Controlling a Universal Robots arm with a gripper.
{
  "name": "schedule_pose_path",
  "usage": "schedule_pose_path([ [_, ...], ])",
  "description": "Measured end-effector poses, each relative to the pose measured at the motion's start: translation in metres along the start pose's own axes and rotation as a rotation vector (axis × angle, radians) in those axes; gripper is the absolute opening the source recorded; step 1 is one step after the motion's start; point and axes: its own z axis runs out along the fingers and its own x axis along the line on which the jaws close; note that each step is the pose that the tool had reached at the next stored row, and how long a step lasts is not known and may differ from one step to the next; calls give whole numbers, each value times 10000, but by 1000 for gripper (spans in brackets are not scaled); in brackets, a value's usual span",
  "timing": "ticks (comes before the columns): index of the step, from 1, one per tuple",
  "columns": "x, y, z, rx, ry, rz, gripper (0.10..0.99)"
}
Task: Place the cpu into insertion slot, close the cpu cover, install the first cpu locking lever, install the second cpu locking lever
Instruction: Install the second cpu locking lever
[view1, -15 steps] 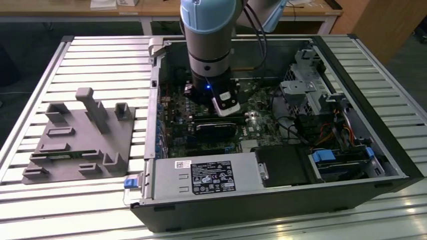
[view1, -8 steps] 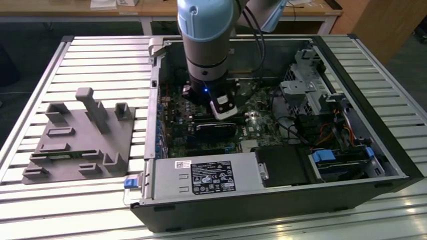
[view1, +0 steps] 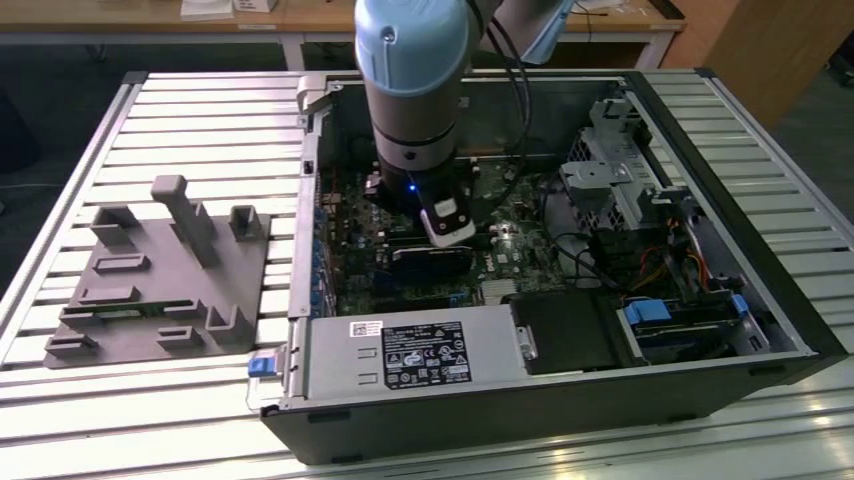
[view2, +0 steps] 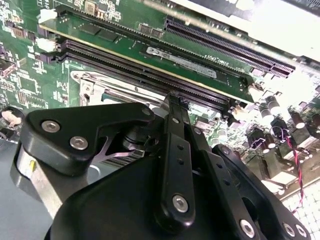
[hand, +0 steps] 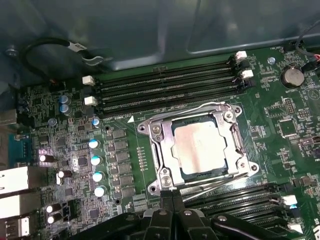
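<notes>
While the cpu (hand: 204, 148) sits under the closed cpu cover (hand: 160, 150), the gripper (hand: 172, 202), jaws seemingly together, hovers at its six o'clock edge.

The computer case (view1: 561, 400) is laid open on the slatted table (view1: 200, 110), toward the exterior view's right edge of it; a parts fixture (view1: 147, 290) is set on the table beside the case, toward the exterior view's left edge. The arm (view1: 414, 100) is lowered into the case over the motherboard (view1: 514, 250). In the first wrist view, the cpu (hand: 202, 147) is seated in the insertion slot (hand: 226, 169), with the cpu cover (hand: 162, 145) laid down around it. Memory slots (hand: 165, 90) are arranged along one side of the socket, and further slots (hand: 240, 200) along the opposite side, nearest the gripper (hand: 172, 210).
</notes>
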Motion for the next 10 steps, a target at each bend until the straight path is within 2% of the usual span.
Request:
schedule_pose_path([
  [4,2,-11,9,-102,22,4,106],
  [10,14,-23,41,-319,69,9,106],
])
